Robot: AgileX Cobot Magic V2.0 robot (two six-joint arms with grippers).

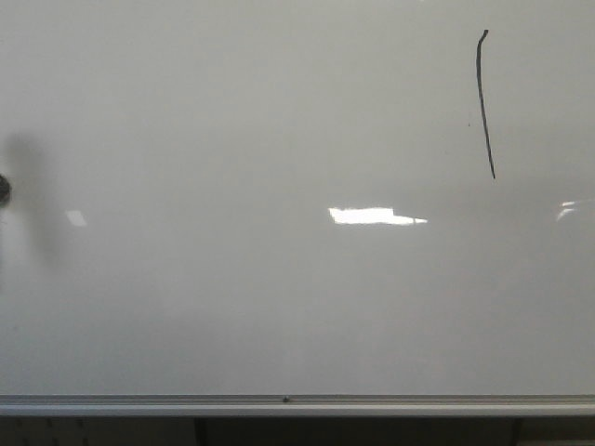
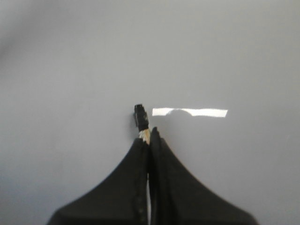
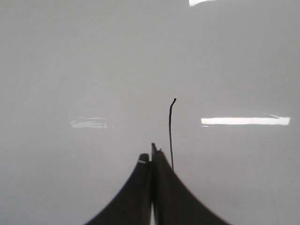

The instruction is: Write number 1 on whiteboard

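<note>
The whiteboard point(image 1: 232, 307) fills the front view, with its silver rail point(image 1: 372, 405) along the bottom. The number 1 point(image 1: 483, 102) is a thin black stroke with a tiny hook on top, at the upper right. It also shows in the right wrist view point(image 3: 170, 133), just beside my right gripper point(image 3: 151, 157). That gripper is shut, and nothing pokes out between its fingertips. My left gripper point(image 2: 149, 136) is shut on a marker with a black tip point(image 2: 140, 117), held over bare board point(image 2: 70, 70).
A small dark round thing point(image 1: 3, 189) with a blurred grey shadow sits at the left edge of the front view. Bright white light reflections point(image 1: 372, 216) lie across the board's middle. Dark space shows below the rail.
</note>
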